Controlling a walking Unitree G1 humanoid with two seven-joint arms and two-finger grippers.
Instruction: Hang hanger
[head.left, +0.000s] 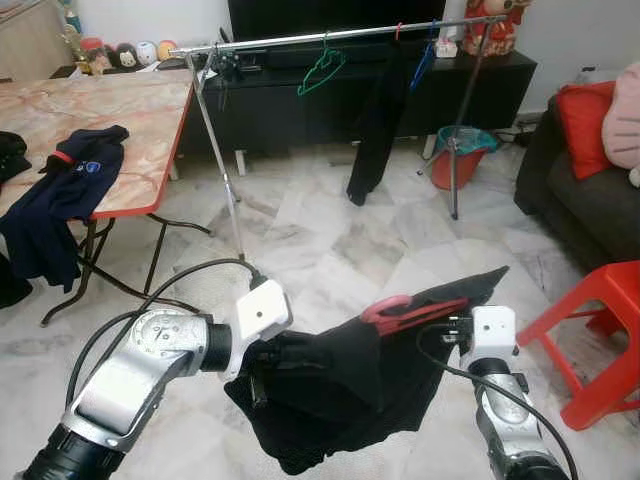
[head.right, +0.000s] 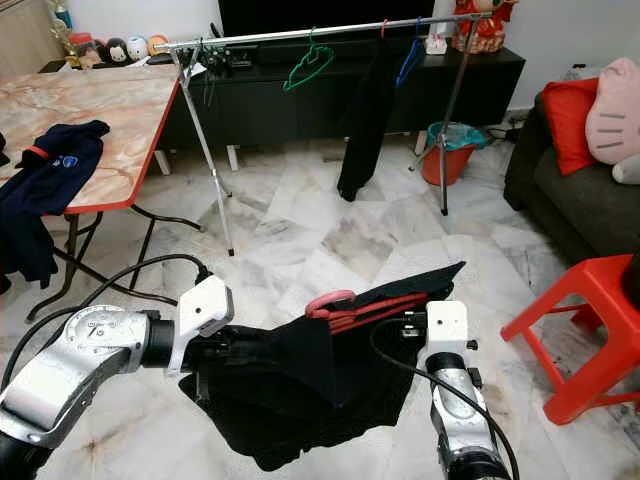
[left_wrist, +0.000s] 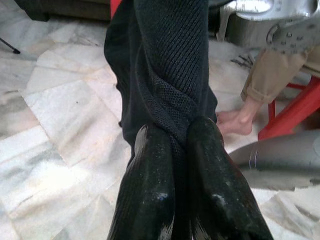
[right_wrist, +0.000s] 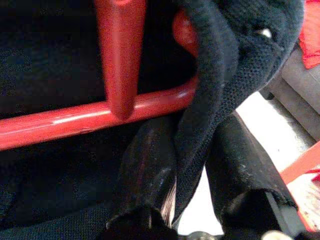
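Black garment (head.left: 330, 390) on a red hanger (head.left: 410, 308) hangs between both grippers. Left gripper (left_wrist: 180, 150) pinches its fabric; right gripper (right_wrist: 195, 150) clamps cloth beside the hanger bar.

Left pincer (left_wrist: 181, 150) pinching black garment (left_wrist: 165, 65)

Marble-topped table (head.left: 120, 110) at left, draped with a navy shirt (head.left: 62, 190). Red stool (head.left: 598, 335) at right, near a dark sofa (head.left: 585, 200) with a red cushion (head.left: 583, 125). Black TV cabinet (head.left: 330, 95) along the far wall.
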